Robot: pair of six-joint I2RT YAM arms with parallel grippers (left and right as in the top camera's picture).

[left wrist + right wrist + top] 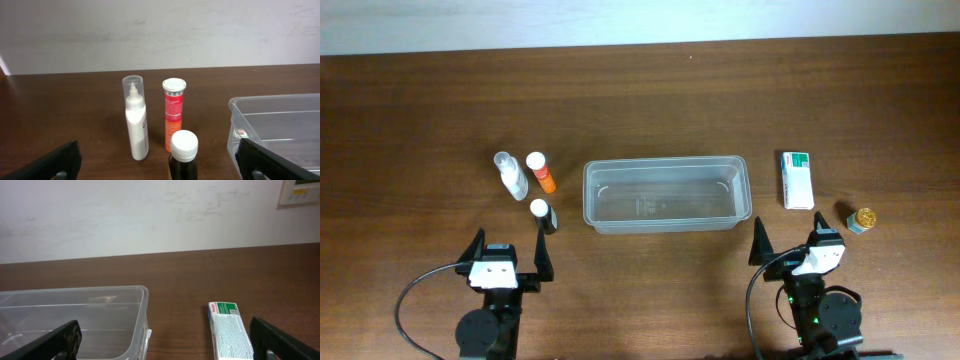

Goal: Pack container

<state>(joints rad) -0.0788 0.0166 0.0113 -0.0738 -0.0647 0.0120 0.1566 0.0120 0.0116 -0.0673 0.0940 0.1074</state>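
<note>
The clear plastic container [666,195] stands empty at the table's middle; it also shows in the left wrist view [280,125] and in the right wrist view [75,315]. Left of it stand a white spray bottle [510,174], an orange tube [541,171] and a dark bottle with a white cap [544,214]. In the left wrist view the spray bottle [136,120], orange tube [173,112] and dark bottle [183,155] stand ahead of my fingers. A white and green box [797,179] [230,330] lies right of the container. My left gripper [510,253] and right gripper [786,243] are open and empty near the front edge.
A small jar with a gold lid [861,219] sits at the far right, beside the box. A pale wall runs behind the table's far edge.
</note>
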